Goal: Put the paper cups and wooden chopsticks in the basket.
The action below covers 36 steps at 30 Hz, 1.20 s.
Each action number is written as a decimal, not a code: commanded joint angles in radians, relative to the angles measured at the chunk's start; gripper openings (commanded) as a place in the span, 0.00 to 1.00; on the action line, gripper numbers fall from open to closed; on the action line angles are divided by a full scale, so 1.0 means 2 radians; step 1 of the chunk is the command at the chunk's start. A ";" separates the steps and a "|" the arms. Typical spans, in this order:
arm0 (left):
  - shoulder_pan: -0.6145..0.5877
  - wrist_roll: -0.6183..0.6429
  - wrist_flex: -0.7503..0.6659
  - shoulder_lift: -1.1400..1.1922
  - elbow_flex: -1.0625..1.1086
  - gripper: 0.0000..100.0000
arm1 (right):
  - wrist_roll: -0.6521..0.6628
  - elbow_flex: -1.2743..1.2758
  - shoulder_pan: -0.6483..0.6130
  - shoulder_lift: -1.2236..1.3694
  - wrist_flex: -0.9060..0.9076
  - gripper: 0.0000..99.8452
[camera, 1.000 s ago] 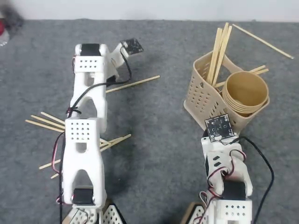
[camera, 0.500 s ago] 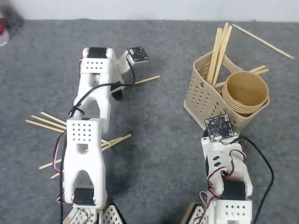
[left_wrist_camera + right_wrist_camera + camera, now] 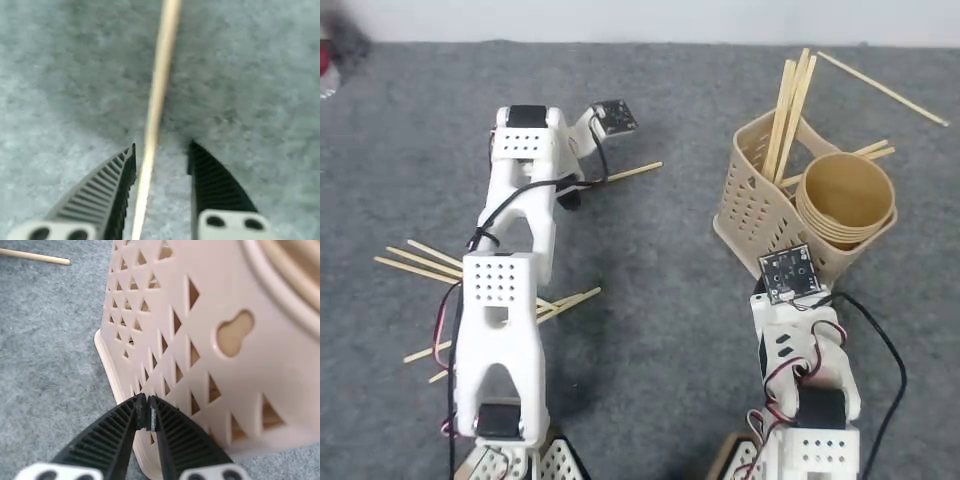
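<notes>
Grey carpet (image 3: 670, 330) is lying under the left gripper (image 3: 162, 150), spread open astride a wooden chopstick (image 3: 157, 95) at upper left, probably needing to clench next, while the right gripper (image 3: 145, 402) is resting clenched against the basket (image 3: 210, 315).

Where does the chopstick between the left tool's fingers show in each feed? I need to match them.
High view: the chopstick lies on the grey mat, poking out from beneath the left arm toward the basket.
Left wrist view: it runs between the open fingers of the left tool.
Right wrist view: a stick end beside the basket, probably the same one.
Shared landmark: the basket's perforated wall.
</notes>
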 commanded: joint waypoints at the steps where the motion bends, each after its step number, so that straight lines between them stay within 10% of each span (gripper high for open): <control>1: 0.003 -0.050 0.032 0.023 -0.016 0.10 | -0.002 0.007 0.003 -0.007 -0.006 0.01; 13: 0.016 -0.112 0.082 0.038 -0.062 0.01 | -0.002 0.007 -0.019 -0.007 0.006 0.01; 36: 0.080 0.105 0.080 -0.332 0.002 0.01 | -0.006 -0.045 -0.023 -0.007 0.076 0.01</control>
